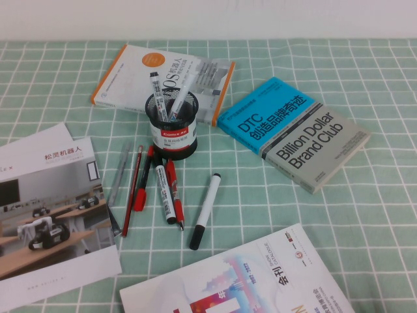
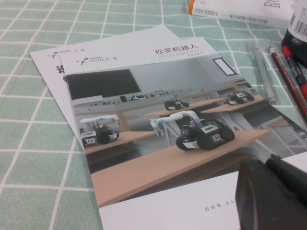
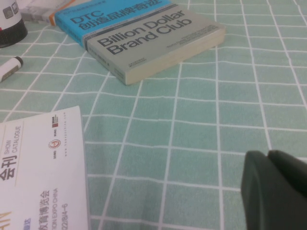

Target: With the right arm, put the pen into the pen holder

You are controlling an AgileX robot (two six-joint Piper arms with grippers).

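The pen holder (image 1: 173, 129), a black mesh cup with a red-and-white label, stands mid-table. The pen (image 1: 158, 92), a thick white marker with black cap and black lettering, stands tilted inside it beside a slim whitish-grey pen (image 1: 180, 98). A second lettered white marker (image 1: 164, 193) and a plainer white marker (image 1: 205, 210) lie in front of the holder. Neither arm shows in the high view. My left gripper (image 2: 268, 163) is shut and empty over a brochure. My right gripper (image 3: 267, 155) is shut and empty above bare cloth, to the right of the pens.
A red pen, a red pencil (image 1: 132, 190) and a grey pen (image 1: 119, 173) lie left of the markers, another red pen between them. A white-orange book (image 1: 163, 75) lies behind the holder, a blue-grey book (image 1: 293, 130) at right. Brochures (image 1: 49, 208) lie at left, a catalogue (image 1: 260, 280) in front.
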